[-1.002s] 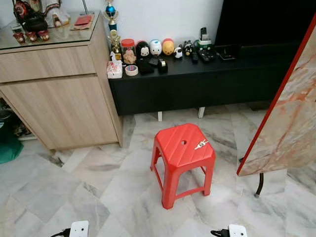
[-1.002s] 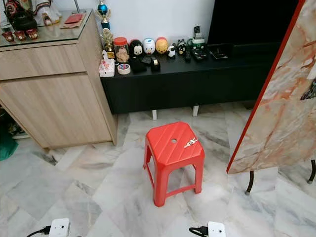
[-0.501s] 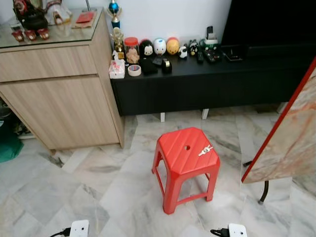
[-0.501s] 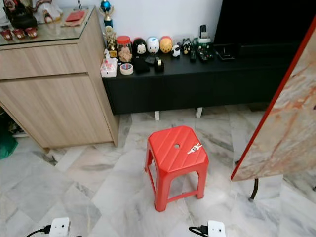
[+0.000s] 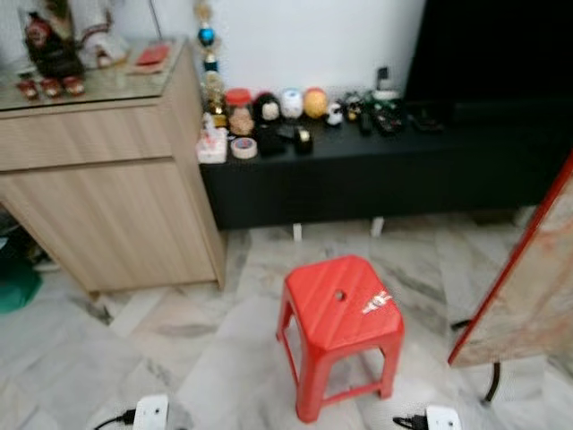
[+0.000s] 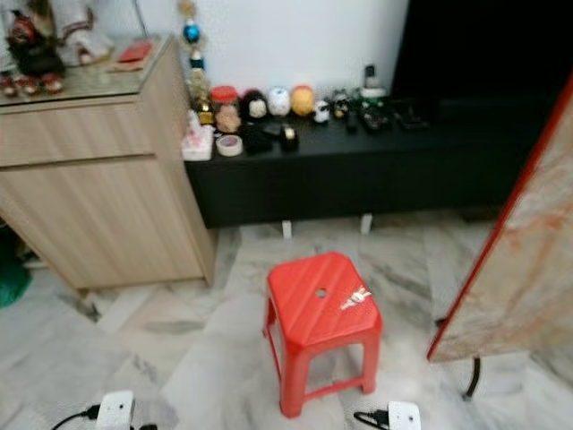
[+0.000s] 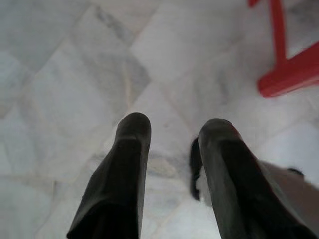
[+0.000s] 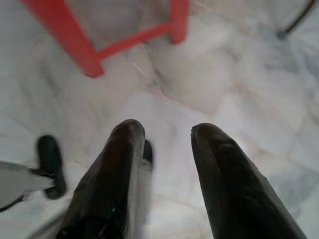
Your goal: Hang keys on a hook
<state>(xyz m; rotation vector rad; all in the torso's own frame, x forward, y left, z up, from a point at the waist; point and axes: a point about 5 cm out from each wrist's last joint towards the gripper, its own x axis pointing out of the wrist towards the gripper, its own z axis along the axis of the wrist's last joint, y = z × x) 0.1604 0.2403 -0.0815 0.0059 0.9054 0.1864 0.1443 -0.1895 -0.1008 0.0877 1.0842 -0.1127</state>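
A small bunch of silvery keys (image 5: 376,305) lies on the right side of a red plastic stool's (image 5: 333,315) top, on the marble floor ahead of me. The picture is blurred. Both arms hang low. In the left wrist view my left gripper (image 7: 174,130) is open over bare floor, with a stool leg (image 7: 280,55) off to one side. My right gripper (image 8: 167,134) is open too, above the floor near the stool's legs (image 8: 65,35). Nothing is between either pair of fingers.
A light wood cabinet (image 5: 98,179) with a glass top stands at the left. A low black console (image 5: 376,166) with figurines, a jar and remotes runs along the wall. A marble-patterned board with a red edge (image 5: 528,260) leans at the right.
The camera has shifted: the stool and keys sit lower in the picture and the view is now blurred. The keys still lie on the stool.
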